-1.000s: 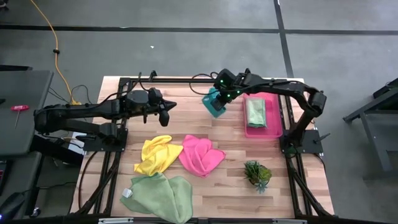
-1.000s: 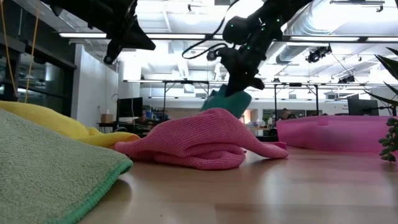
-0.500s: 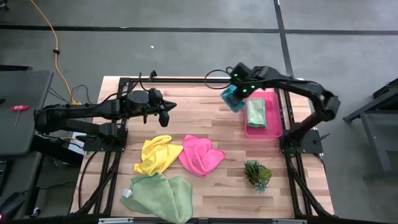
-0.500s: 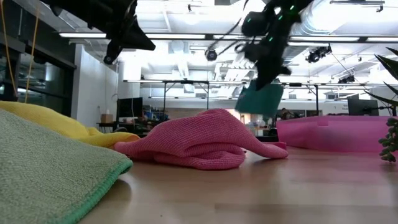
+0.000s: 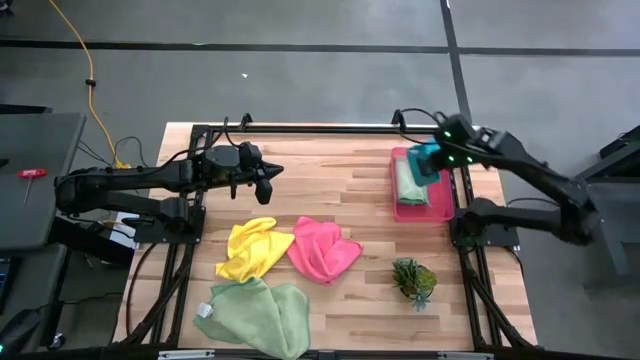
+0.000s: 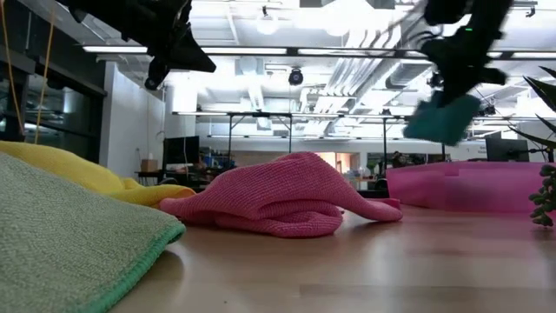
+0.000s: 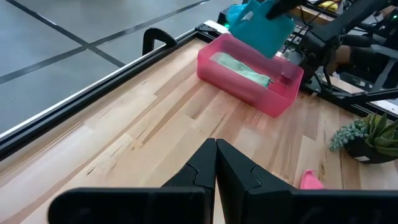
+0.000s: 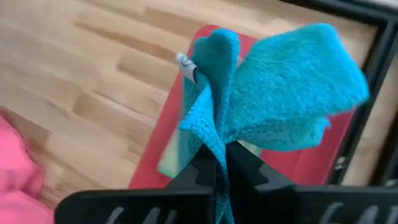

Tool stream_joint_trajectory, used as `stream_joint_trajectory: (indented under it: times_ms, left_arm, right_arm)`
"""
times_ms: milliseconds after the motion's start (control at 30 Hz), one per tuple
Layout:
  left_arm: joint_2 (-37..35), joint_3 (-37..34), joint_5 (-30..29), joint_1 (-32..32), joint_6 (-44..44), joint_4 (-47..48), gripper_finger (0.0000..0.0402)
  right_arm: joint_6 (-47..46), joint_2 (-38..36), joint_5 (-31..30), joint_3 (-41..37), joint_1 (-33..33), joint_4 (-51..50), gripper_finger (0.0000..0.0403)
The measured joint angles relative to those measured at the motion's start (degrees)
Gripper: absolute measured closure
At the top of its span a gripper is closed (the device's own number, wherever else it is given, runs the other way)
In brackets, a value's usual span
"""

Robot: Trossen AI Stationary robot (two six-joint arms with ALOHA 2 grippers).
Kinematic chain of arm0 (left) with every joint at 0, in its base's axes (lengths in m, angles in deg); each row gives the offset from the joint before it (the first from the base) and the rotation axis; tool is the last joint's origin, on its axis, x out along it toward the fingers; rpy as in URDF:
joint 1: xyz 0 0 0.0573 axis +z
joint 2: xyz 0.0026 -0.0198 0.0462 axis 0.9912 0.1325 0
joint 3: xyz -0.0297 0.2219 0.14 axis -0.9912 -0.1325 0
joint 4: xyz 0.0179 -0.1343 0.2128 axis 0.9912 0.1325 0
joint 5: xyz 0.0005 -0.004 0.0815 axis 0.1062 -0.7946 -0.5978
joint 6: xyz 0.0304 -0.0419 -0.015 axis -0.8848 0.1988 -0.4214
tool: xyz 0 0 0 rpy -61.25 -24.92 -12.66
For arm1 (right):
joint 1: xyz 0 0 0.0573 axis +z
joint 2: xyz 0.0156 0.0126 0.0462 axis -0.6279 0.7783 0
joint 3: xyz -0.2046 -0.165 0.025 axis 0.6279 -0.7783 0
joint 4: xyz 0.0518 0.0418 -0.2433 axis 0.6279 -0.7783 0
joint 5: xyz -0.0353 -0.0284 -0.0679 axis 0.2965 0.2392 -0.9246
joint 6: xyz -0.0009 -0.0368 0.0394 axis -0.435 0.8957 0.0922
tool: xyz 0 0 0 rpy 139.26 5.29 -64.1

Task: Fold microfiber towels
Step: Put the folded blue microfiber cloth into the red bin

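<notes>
teal towel: folded, hanging in the air above the pink tray, over its far end.
right gripper: clamped on the teal towel, carrying it.
tray contents: 1 folded pale green towel lies inside already.
step: I judge this the stowing of the folded teal towel; 2 of 5 are then dealt with.
next move: lower over the tray, set the towel on or beside the green one, then let go.
change: a second ago the teal towel hung over bare table short of the tray; now it is above it.
still unfolded: yellow towel, hot pink towel, second pale green towel.
left gripper: fingers pressed together, holding nothing, above the table's far left.
</notes>
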Motion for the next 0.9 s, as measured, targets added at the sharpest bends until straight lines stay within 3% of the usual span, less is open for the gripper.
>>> stream_joint_trajectory:
  times_ms: [200, 300, 433, 633, 900]
  left_arm:
    - [0.0, 0.0, -0.03, 0.0, 0.0, -0.02, 0.0401]
    - [0.0, 0.0, -0.04, 0.0, 0.22, 0.0, 0.0401]
    - [0.0, 0.0, 0.06, 0.0, 1.43, -0.02, 0.0401]
    - [0.0, 0.0, 1.09, -0.02, 1.62, -0.02, 0.0402]
    - [0.0, 0.0, 1.09, -0.02, 2.6, -0.04, 0.0401]
  right_arm:
    - [-10.02, -12.11, 7.38, -12.26, -1.48, 14.35, 0.0403]
    - [-14.1, -15.33, 12.13, -19.53, -2.53, 25.91, 0.0403]
    - [-16.1, -16.54, 15.49, -28.81, -4.71, 33.26, 0.0403]
    - [-16.08, -16.54, 18.0, -37.31, -6.97, 33.7, 0.0403]
    - [-8.81, -16.0, 16.73, -34.2, -8.61, 30.24, 0.0403]
